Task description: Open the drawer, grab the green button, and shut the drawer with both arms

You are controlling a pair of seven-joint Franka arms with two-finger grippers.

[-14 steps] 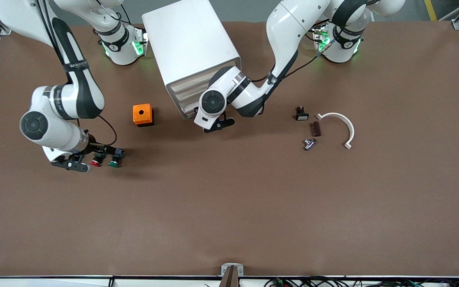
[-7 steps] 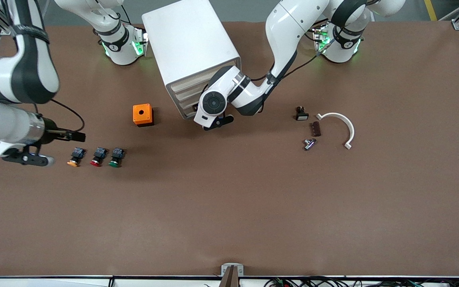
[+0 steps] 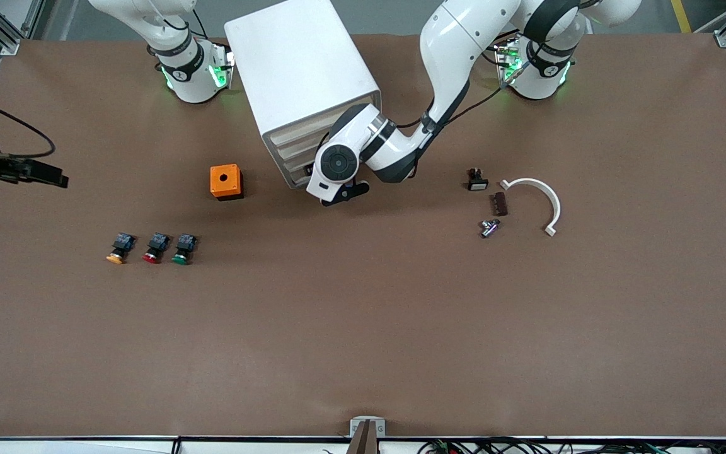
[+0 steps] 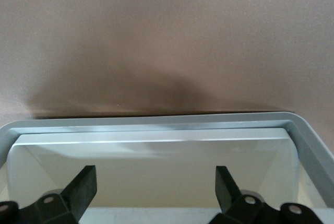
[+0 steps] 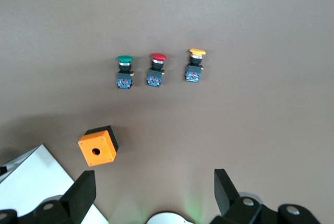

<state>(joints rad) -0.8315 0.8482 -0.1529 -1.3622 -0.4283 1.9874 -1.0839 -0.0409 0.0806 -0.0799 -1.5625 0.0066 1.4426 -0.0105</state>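
At the drawer (image 3: 297, 165) the left gripper (image 4: 155, 195) gapes wide; right gripper (image 5: 155, 195) wide above the button (image 5: 124, 70).

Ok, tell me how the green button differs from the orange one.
The green button has a green cap; the orange button has an orange cap. The green one lies nearest the orange box, at that end of the row, while the orange one lies at the end toward the right arm's end of the table, with the red button between them. Both share a black-and-blue body and lie on the table alike.
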